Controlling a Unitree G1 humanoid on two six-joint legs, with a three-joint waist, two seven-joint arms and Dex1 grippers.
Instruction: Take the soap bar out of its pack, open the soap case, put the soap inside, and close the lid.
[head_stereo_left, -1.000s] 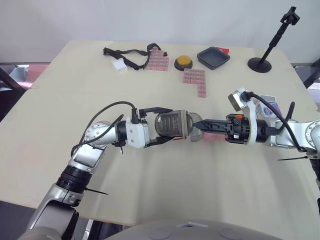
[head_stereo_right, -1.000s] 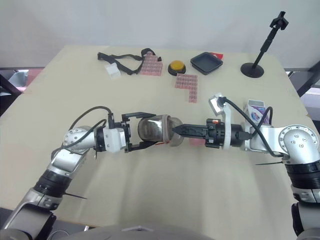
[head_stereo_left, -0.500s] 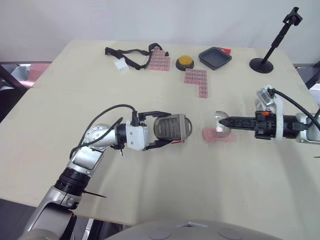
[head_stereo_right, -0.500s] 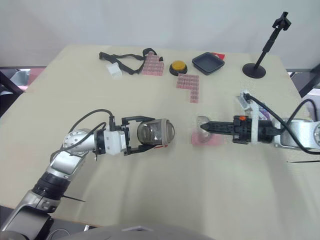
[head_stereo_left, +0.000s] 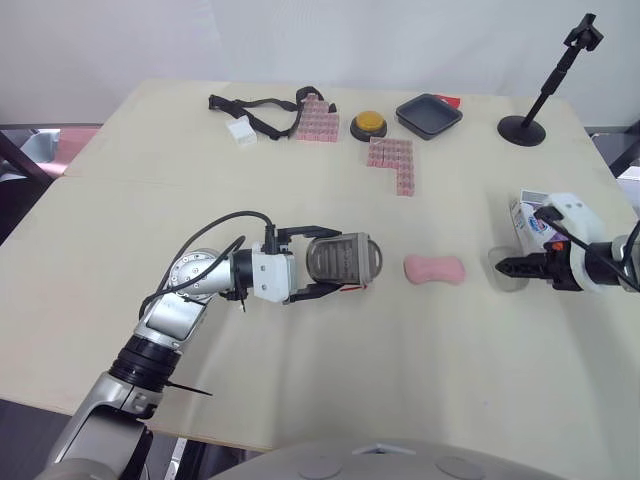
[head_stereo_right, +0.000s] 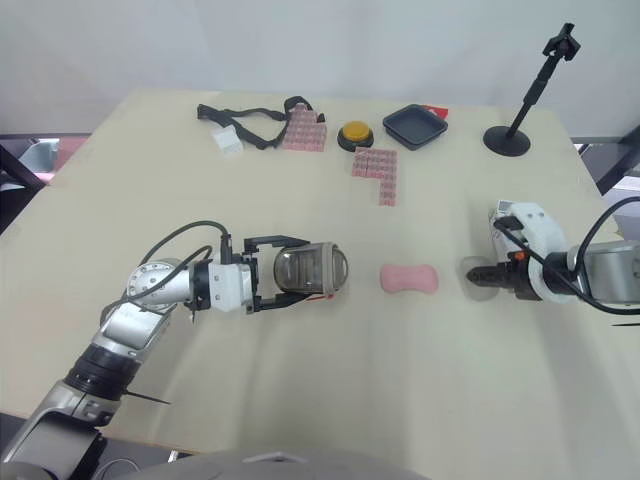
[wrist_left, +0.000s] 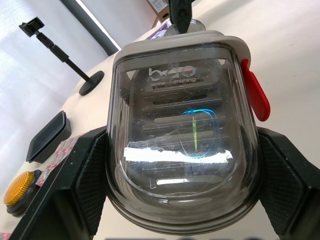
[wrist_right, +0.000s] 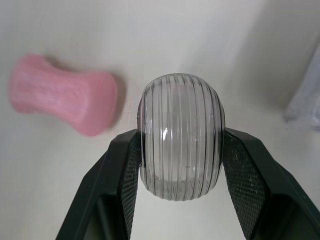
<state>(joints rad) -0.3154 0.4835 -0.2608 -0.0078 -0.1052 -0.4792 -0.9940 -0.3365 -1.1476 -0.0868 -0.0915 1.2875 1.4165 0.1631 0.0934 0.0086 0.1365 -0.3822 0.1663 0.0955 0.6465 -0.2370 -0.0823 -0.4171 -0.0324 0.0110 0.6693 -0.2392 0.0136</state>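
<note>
"So, what is closest to us?"
"The left end effector (head_stereo_left: 338, 262). Its two black fingers pinch the case (wrist_left: 182, 135), one on each side."
"How does the case lie?"
"On its side, low over the counter (head_stereo_left: 330, 400). I cannot tell if it touches. It is smoky and see-through, with a red tab (wrist_left: 255, 97) on one side. Its grey rim end points toward the soap."
"Does it have its lid on?"
"No. The lid is off, over with the other arm."
"Where is the soap?"
"The soap (head_stereo_left: 434, 269) is pink and bare. It lies flat on the counter, out of its pack, between the two end effectors."
"And on the right?"
"The right end effector (head_stereo_left: 499, 266) pinches the lid (wrist_right: 181, 135) between its fingers. The lid is clear and round, with stripes. It is near the soap but apart from it. I cannot tell if it rests on the counter."
"What is behind that arm?"
"The pack (head_stereo_left: 528, 220), a white box with blue on it, just past the right wrist."
"What is far away?"
"Two patches of pink blocks (head_stereo_left: 392, 163), an orange button (head_stereo_left: 367, 124), a black tray (head_stereo_left: 428, 113), a black strap (head_stereo_left: 262, 108), and a black stand (head_stereo_left: 524, 128) at the far right corner."
</note>
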